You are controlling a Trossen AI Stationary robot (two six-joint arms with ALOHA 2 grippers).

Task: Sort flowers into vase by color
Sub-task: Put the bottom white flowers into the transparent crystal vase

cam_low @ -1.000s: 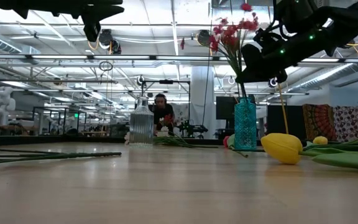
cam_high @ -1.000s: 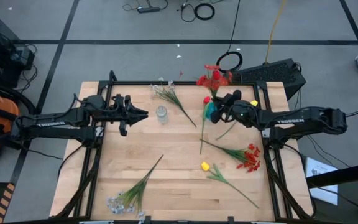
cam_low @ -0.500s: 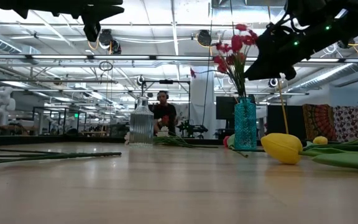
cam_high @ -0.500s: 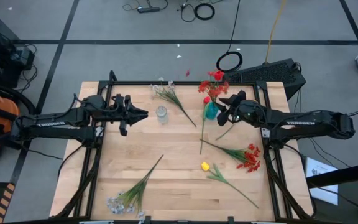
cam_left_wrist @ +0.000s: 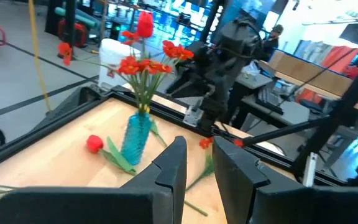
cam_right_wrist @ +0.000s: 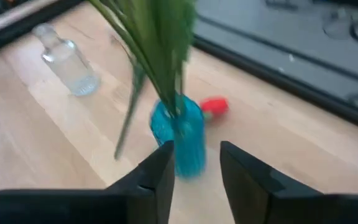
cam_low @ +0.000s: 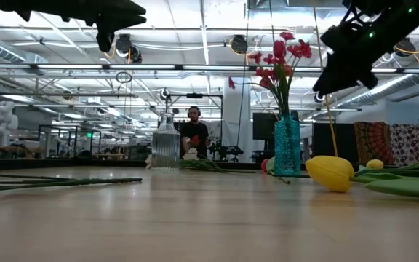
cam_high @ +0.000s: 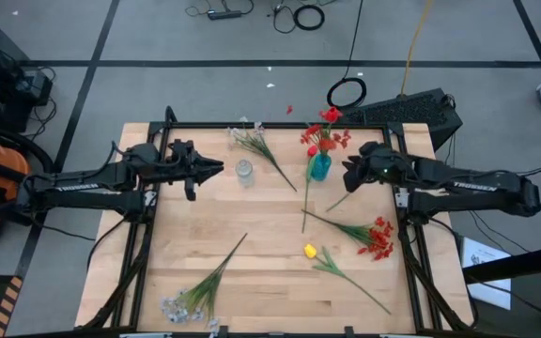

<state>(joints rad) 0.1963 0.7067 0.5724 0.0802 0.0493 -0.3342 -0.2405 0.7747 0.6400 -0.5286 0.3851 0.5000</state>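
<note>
A blue glass vase (cam_high: 319, 169) (cam_low: 286, 145) stands at the table's far right with a red small-blossom spray and tulip (cam_high: 322, 134) (cam_low: 278, 54) upright in it, stems in its mouth. My right gripper (cam_high: 348, 176) (cam_right_wrist: 197, 158) hovers open just right of the vase, touching nothing. My left gripper (cam_high: 219, 169) (cam_left_wrist: 201, 162) waits open, above the table, left of a clear glass bottle vase (cam_high: 243, 173). A red tulip (cam_high: 312, 150) (cam_right_wrist: 215, 106) lies flat beside the blue vase. A yellow tulip (cam_high: 310, 251) and a red spray (cam_high: 378, 239) lie near right.
A pale wispy spray (cam_high: 186, 302) lies at the near left, another green-and-white spray (cam_high: 256, 143) at the far edge behind the bottle. A black frame (cam_high: 404, 225) runs along the table's sides. Bare wood shows in the middle and left. A person (cam_low: 193, 135) stands far behind the table.
My right gripper has drawn back from the blue vase toward the table's right edge, letting go of the red spray. The spray, tilted a second ago, now stands upright in the vase.
</note>
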